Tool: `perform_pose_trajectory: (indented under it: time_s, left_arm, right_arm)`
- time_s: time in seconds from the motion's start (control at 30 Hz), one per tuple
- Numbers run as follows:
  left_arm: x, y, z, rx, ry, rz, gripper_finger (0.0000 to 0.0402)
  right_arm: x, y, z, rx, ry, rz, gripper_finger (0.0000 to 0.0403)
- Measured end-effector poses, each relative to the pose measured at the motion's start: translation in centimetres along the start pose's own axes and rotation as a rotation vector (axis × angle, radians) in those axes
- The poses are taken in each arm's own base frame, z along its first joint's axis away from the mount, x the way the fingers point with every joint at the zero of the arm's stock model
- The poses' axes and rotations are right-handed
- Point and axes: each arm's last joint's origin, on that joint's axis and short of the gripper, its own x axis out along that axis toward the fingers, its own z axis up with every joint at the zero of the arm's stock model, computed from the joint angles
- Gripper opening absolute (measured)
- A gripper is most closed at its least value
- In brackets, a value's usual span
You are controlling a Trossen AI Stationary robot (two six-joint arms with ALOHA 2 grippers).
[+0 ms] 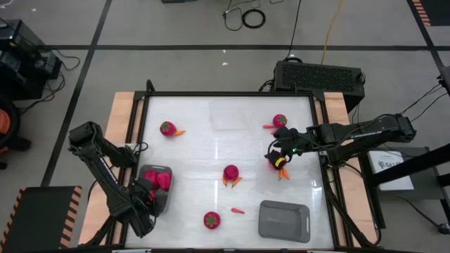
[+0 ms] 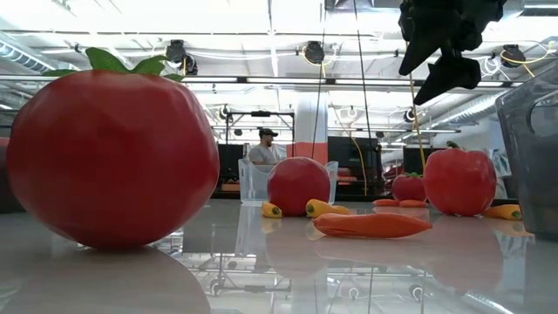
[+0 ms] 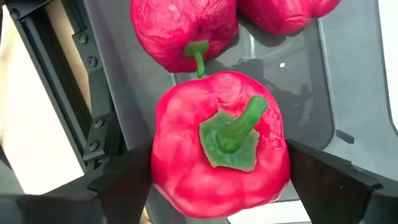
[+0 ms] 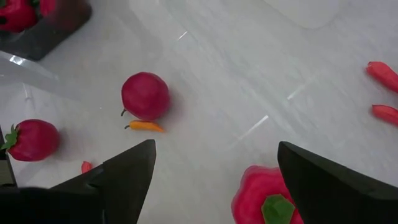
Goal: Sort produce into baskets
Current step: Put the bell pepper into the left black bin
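Note:
My left gripper (image 1: 145,199) hangs over the grey bin (image 1: 166,204) at the near left, which holds magenta-red peppers (image 1: 157,178). Its fingers stand on either side of a red pepper with a green stem (image 3: 221,146). My right gripper (image 1: 278,159) is open and empty, raised above the table (image 2: 440,52), over a red pepper (image 4: 264,196) with small orange pieces (image 1: 283,172) beside it. Other peppers (image 1: 167,128) (image 1: 280,121) (image 1: 230,172), a tomato (image 1: 211,220) and a slender orange piece (image 1: 238,209) lie on the table. A second grey bin (image 1: 284,220) stands near right. My left gripper pinches the red pepper by two opposite sides of its body (image 3: 163,180), one finger (image 3: 124,186) on each side. The fingers come from above, pointing down. The pepper is stem up, over the bin's floor beside two other peppers; whether it rests on the floor I cannot tell.
A clear tray (image 1: 228,121) stands at the far middle of the table. A black perforated box (image 1: 320,74) sits beyond the far edge. Two red pieces (image 4: 382,74) lie by the far right pepper. A person (image 2: 264,148) is in the room behind.

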Motion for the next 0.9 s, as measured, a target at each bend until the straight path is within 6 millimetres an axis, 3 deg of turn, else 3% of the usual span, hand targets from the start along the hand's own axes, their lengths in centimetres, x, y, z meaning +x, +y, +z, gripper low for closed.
perform_pose_trajectory:
  time_s: [0.17,0.37,0.67,0.77,0.9]
  left_arm:
    - [0.0,0.0,0.0,-0.001,0.001,0.003,0.0372]
    - [-0.5,0.1,0.1,0.001,-0.01,0.015,0.0374]
    - [-3.8,1.1,1.0,0.037,-0.072,0.04,0.0374]
    - [-5.0,1.5,1.5,0.054,-0.095,-0.012,0.0374]
    - [-6.3,1.4,2.4,0.037,-0.22,-0.212,0.0374]
  right_arm:
    - [0.0,0.0,0.0,-0.001,0.0,0.0,0.0329]
    - [0.0,0.0,0.0,-0.002,0.0,0.0,0.0329]
    - [0.0,0.0,0.0,-0.02,0.001,0.0,0.0329]
    - [0.0,0.0,0.0,-0.033,0.005,0.001,0.0329]
    - [0.0,-0.1,-0.3,-0.058,0.05,0.012,0.0329]
